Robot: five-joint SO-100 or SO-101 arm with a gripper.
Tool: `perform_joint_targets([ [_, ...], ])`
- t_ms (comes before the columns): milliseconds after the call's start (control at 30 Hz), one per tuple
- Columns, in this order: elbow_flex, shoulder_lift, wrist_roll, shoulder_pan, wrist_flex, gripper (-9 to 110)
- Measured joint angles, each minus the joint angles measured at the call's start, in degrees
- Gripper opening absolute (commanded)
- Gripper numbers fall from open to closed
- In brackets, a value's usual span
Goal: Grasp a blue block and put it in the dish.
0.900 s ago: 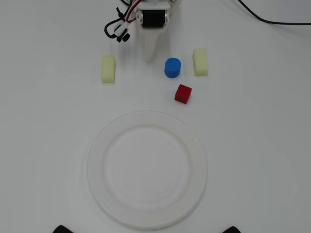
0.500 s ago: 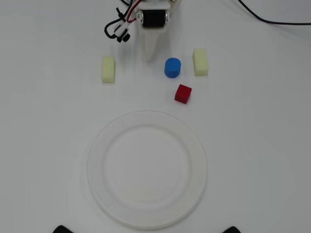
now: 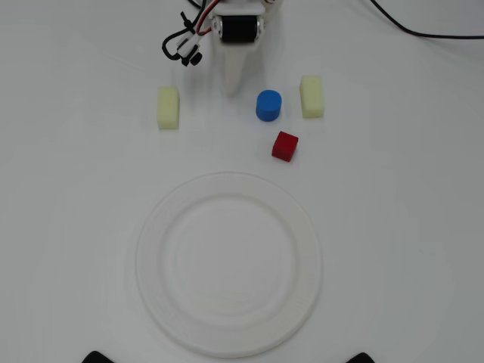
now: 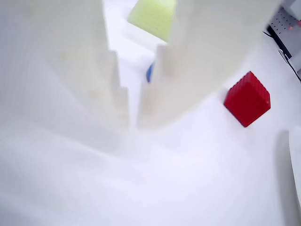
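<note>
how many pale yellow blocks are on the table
2. In the overhead view, one pale yellow block lies left of the gripper; the other pale yellow block lies right of the blue block. None looks hidden.

Overhead view looked straight down on the whole tabletop [image 3: 393, 227]. Wrist view sat close behind the end effector [image 4: 133, 123], facing along it. Shared by both: the red cube [image 3: 285, 146] [image 4: 247, 99].
</note>
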Motion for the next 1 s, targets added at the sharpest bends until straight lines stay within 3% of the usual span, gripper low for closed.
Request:
perform_joint_targets([
  [167, -7.21, -4.04, 0.00, -0.09, -0.79, 0],
  [400, -22.32, -29.44, 1.23, -2.46, -2.02, 1],
  [1000, -37.44, -54.58, 8.44, -15.56, -5.62, 25],
])
